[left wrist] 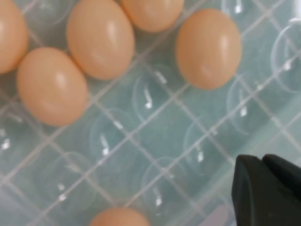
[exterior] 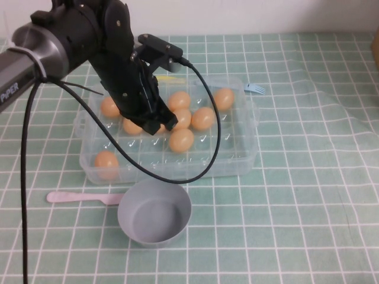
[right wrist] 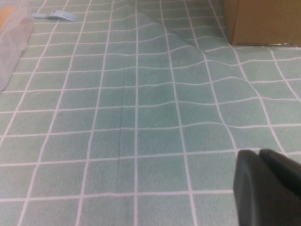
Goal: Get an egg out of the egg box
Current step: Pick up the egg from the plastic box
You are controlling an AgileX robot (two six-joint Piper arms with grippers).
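Observation:
The clear plastic egg box lies in the middle of the table with several orange-tan eggs in its cells, such as one near the middle and one at the front left. My left gripper hangs over the box's middle, just above the eggs, shut and empty. In the left wrist view its fingertips are pressed together above empty cells, with eggs close by. My right gripper is shut and empty over bare tablecloth, outside the high view.
A grey-blue bowl stands in front of the box, with a pink spoon to its left. A blue fork lies behind the box's right end. A cardboard box stands at the far right. The green checked cloth is wrinkled there.

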